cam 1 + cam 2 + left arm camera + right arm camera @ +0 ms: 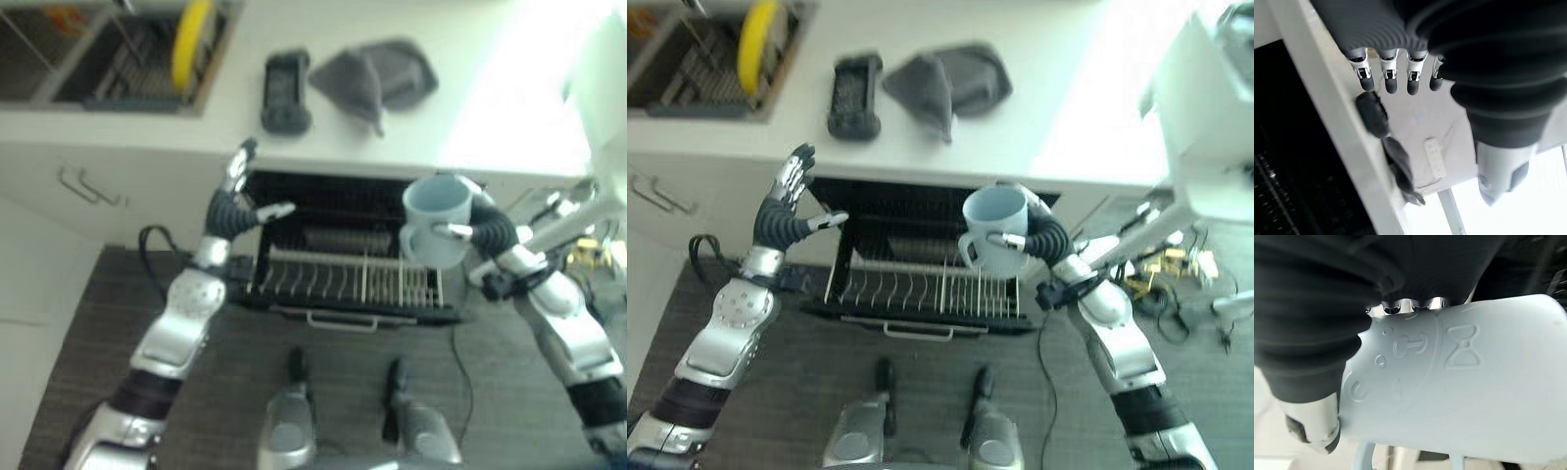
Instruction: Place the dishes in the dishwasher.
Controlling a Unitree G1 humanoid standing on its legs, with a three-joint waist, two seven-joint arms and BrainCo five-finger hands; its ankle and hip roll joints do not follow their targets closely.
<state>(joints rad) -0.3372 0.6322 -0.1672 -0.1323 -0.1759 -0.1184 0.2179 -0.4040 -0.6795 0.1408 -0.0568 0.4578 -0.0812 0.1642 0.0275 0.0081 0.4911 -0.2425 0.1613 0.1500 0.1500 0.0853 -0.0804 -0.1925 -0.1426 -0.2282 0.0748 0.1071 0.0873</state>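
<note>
The pulled-out dishwasher rack [343, 284] looks bare, so loading seems barely begun. Above its 3 o'clock end the right hand [480, 227] has its fingers curled round a pale blue mug [436, 230]; the left hand [235, 201] hovers at 9 o'clock, fingers spread. Farther off, a yellow plate [192, 41] waits in the worktop [392, 127] sink at 11 o'clock.

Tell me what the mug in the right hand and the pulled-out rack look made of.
Mug: pale blue, matte, with raised moulded symbols; probably plastic, possibly glazed ceramic. Right hand is curled round it. Rack: thin light tines, likely coated wire.
</note>
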